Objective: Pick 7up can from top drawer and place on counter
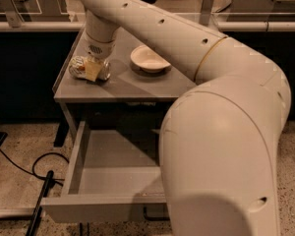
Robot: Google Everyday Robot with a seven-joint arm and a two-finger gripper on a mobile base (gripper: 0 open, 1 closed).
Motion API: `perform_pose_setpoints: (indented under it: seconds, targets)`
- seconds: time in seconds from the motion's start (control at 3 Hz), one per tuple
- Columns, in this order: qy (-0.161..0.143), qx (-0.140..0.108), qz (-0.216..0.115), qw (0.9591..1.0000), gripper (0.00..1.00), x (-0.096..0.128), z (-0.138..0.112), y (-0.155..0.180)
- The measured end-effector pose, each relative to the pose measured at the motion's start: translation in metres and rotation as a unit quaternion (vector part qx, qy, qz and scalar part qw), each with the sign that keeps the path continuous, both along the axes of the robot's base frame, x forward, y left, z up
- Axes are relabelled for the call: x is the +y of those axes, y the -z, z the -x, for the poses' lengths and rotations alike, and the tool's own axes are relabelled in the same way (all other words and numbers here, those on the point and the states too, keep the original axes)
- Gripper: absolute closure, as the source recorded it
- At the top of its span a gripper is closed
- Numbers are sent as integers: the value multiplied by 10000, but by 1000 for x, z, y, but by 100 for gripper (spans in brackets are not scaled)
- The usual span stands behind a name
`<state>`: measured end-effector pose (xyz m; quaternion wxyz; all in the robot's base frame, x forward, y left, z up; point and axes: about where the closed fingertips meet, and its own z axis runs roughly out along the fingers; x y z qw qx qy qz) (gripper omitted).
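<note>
Gripper (90, 66) on the cream arm (152, 28) is down at the left of the flat grey metal counter (137, 85), its tan pads (93, 71) opening around the silvery-white dented 7up can (77, 67), which lies on its side there. Nearby sits a shallow white bowl (148, 59). Below, the wide grey metal top drawer (113, 151) stands open.

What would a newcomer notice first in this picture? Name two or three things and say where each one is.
The huge white robot arm fills the right side and foreground, curving up over the counter. Its gripper sits at the counter's left side, right against a crumpled can, with a white bowl nearby. Below the counter, the grey drawer stands pulled open.
</note>
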<state>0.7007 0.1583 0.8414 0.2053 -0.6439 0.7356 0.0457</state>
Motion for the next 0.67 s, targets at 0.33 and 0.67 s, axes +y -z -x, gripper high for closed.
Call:
perform_pose_setpoints:
  seconds: [0.33,0.67]
  targets:
    - [0,0,0,10000,0,0,0,0]
    - [0,1,0,10000,0,0,0,0]
